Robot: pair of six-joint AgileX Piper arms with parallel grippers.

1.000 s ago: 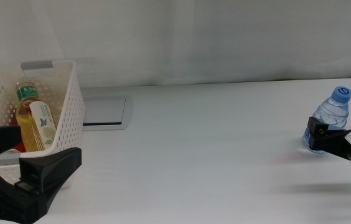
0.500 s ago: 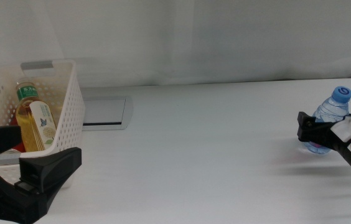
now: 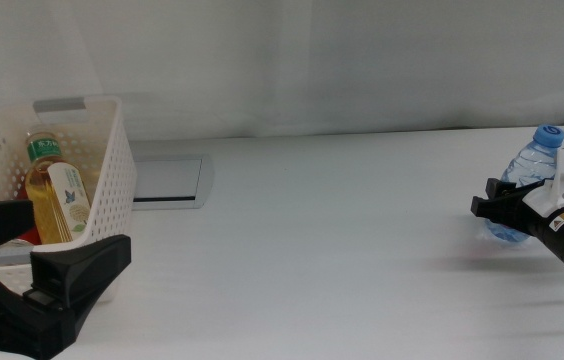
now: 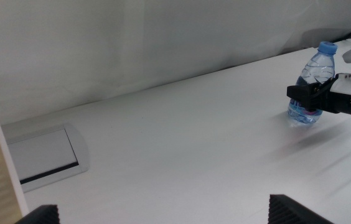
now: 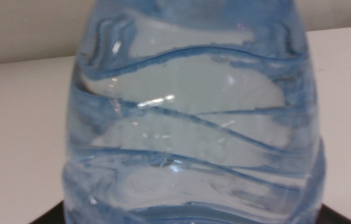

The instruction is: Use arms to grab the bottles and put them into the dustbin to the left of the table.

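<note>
Nearest to me, the left gripper [image 3: 57, 290] waited raised beside the dustbin [image 3: 112, 190], its fingers spread wide and holding nothing. Inside that white dustbin I saw the yellow-drink bottle [image 3: 54, 195] standing against the wall. Well away from the dustbin, across the bare tabletop [image 3: 342, 240], the right gripper [image 3: 507, 205] sat at the water bottle [image 3: 530, 180], fingers around its lower body. From the right wrist camera the bottle filled the picture, tilted slightly on the tabletop.
</note>
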